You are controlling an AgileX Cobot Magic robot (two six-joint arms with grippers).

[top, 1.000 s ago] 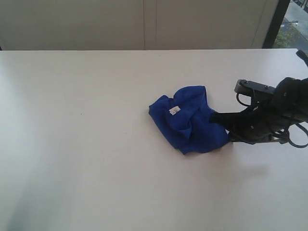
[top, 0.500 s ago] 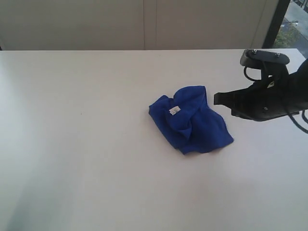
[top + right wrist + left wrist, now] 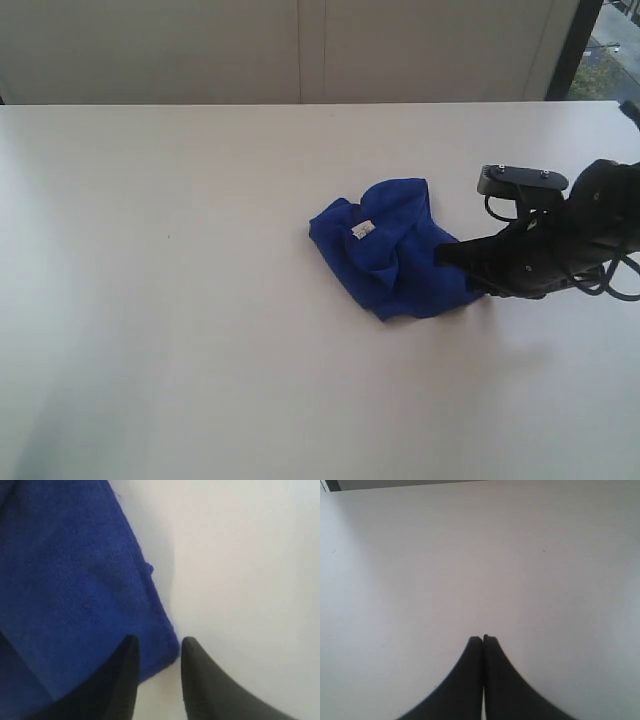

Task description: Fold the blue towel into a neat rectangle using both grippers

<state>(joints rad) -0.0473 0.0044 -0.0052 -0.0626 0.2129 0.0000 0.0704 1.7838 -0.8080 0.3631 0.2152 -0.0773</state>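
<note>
Blue towel (image 3: 395, 260): crumpled in a loose heap on the table, a little right of centre in the exterior view. Its folds overlap and no hem lies straight.
White tag (image 3: 362, 230): small, on top of the heap, toward its upper left part.
Table (image 3: 150, 300): pale, plain surface filling most of the exterior view (one tiny dark speck (image 3: 168, 237) sits left of centre).
Right gripper (image 3: 447, 254): at the towel's right edge, low over the table. The right wrist view shows its two black fingers (image 3: 120, 690) slightly spread, with a corner of the towel (image 3: 75, 580) lying in the gap between them (whether the pads touch the cloth cannot be told).
Right arm (image 3: 560, 245): black, with looped cables, entering from the right edge of the exterior view.
Left gripper (image 3: 483, 639): fingers pressed together, tips touching, nothing between them, with only bare table (image 3: 470, 555) in front of it.
Wall (image 3: 300, 50): pale panels across the top of the exterior view, with a sliver of window (image 3: 605, 45) in the upper right corner.
</note>
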